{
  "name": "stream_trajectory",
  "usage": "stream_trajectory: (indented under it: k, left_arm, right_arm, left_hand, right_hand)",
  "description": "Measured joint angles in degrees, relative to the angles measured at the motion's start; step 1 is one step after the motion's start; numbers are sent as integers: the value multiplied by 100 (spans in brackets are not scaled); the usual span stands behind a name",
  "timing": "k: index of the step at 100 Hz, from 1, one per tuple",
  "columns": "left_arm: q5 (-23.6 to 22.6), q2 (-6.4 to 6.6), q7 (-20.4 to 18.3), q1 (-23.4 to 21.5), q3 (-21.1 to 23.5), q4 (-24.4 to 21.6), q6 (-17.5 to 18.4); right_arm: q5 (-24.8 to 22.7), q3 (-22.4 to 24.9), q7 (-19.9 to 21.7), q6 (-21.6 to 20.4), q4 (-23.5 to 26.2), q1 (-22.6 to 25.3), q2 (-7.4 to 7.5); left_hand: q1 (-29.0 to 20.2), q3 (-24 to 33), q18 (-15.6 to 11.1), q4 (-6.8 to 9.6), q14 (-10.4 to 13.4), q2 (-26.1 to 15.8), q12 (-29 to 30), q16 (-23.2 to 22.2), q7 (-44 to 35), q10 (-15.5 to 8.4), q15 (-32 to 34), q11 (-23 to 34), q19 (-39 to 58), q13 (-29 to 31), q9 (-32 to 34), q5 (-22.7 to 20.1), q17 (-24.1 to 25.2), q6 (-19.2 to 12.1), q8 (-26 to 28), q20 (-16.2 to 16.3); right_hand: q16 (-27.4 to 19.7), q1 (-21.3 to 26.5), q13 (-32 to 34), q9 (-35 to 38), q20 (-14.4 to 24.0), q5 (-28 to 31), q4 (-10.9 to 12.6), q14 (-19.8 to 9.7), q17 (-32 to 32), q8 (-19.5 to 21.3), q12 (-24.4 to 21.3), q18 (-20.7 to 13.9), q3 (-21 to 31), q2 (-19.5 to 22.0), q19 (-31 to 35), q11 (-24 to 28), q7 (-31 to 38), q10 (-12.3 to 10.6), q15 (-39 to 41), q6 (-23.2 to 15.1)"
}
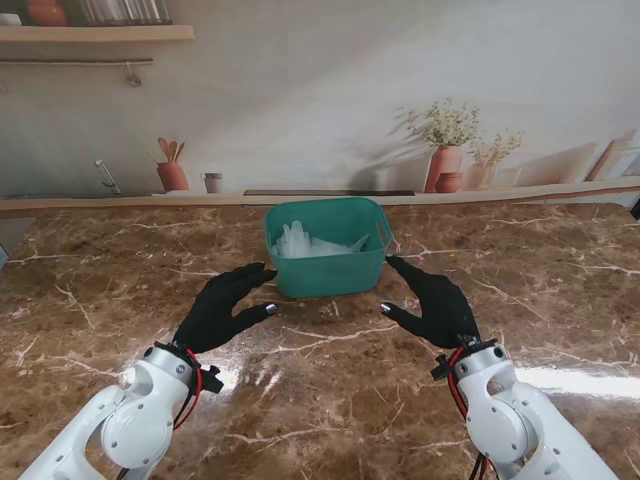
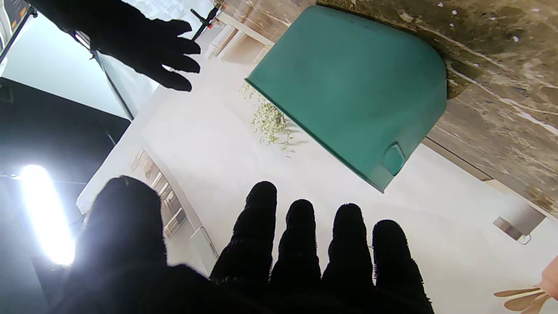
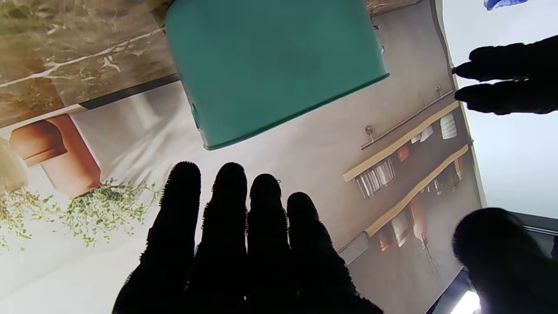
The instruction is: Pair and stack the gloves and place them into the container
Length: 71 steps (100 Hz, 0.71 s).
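Stand view: the left hand (image 1: 222,308) hovers spread and empty, the green container (image 1: 328,262) just beyond its fingertips, pale translucent gloves (image 1: 305,243) piled inside. The right hand (image 1: 436,305) mirrors it, spread, holding nothing. Likely the placing step is done; next, both hands should draw clear.

Container (image 1: 330,262) sits on the table (image 1: 100,300), centre, toward the far edge. Gloves (image 1: 300,242) lie inside it, mostly on its left side. Left hand (image 1: 222,305) is just left of the container's near corner, right hand (image 1: 432,305) just right of it; both are nearer to me, and whether they touch it is unclear.
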<state>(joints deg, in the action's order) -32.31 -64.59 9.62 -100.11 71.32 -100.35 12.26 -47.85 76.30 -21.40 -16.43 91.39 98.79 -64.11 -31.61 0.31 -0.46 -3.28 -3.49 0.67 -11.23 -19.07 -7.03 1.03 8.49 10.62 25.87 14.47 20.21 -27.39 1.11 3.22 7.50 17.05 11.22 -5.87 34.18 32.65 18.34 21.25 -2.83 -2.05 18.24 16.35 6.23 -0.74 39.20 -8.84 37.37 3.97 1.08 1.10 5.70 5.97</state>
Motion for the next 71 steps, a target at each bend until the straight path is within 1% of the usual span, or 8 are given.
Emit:
stream_trajectory:
  k: [8, 16, 24, 38, 42, 71]
  left_arm:
    - [1, -12, 13, 28, -18, 17, 2]
    - [-5, -16, 11, 36, -18, 17, -8]
    - [5, -17, -14, 33, -9, 5, -40]
    - [60, -16, -180, 14, 44, -68, -118]
    - [64, -13, -202, 13, 52, -83, -133]
    - [61, -12, -145, 11, 48, -164, -202]
  right_arm:
    - [55, 23, 8, -79, -4, 40, -8]
    - [58, 20, -7, -90, -8, 44, -11]
    - [52, 4, -18, -88, -14, 35, -11]
    - [118, -3, 61, -89, 3, 28, -12]
    - [119, -2, 71, -96, 15, 28, -12]
    - [31, 85, 112, -219, 188, 57, -11]
  left_hand:
    - [0, 0, -3, 0, 3, 0, 0, 7, 0, 0, 0, 0, 0, 0, 0, 0, 0, 0, -4, -30]
    - [0, 0, -6, 0, 3, 0, 1, 19, 1, -1, -1, 0, 0, 0, 0, 0, -1, 0, -6, -38]
    - [0, 0, -6, 0, 4, 0, 1, 35, 1, -1, -1, 0, 0, 0, 0, 0, -2, 0, -6, -41]
    - [0, 0, -6, 0, 4, 0, 3, 45, 1, -2, -1, 0, 0, 0, 0, 0, -4, 0, -6, -57]
    - [0, 0, -6, 0, 4, 0, 3, 45, 1, -2, -1, 0, 0, 0, 0, 0, -4, 0, -6, -89]
    - [0, 1, -6, 0, 4, 0, 4, 46, 1, -2, -1, 0, 7, 0, 0, 0, -5, 0, -6, -98]
  right_hand:
    - [-2, 0, 0, 0, -2, 12, 0, 0, -4, 0, -1, 0, -16, 0, -1, 0, 25, 2, 0, -12]
    - [-3, 0, 0, 0, -2, 63, 0, 0, -6, 0, -1, 0, -24, 0, -1, 0, 151, -7, 0, -226]
    - [-3, 0, 0, 0, -3, 64, 0, 0, -13, 0, -2, 0, -24, 0, -1, 0, 157, -9, 0, -293]
    - [-3, 5, 0, 0, -2, 79, 0, 0, -19, 6, -2, 0, -24, 0, -1, 0, 226, -10, 0, -301]
    - [-3, 5, 0, 0, -3, 128, 0, 0, -19, 16, -2, 0, -24, 0, -1, 0, 242, -10, 0, -364]
    - [-3, 12, 0, 0, -3, 130, 0, 0, -20, 40, -2, 0, -26, -54, -1, 2, 242, -15, 0, -439]
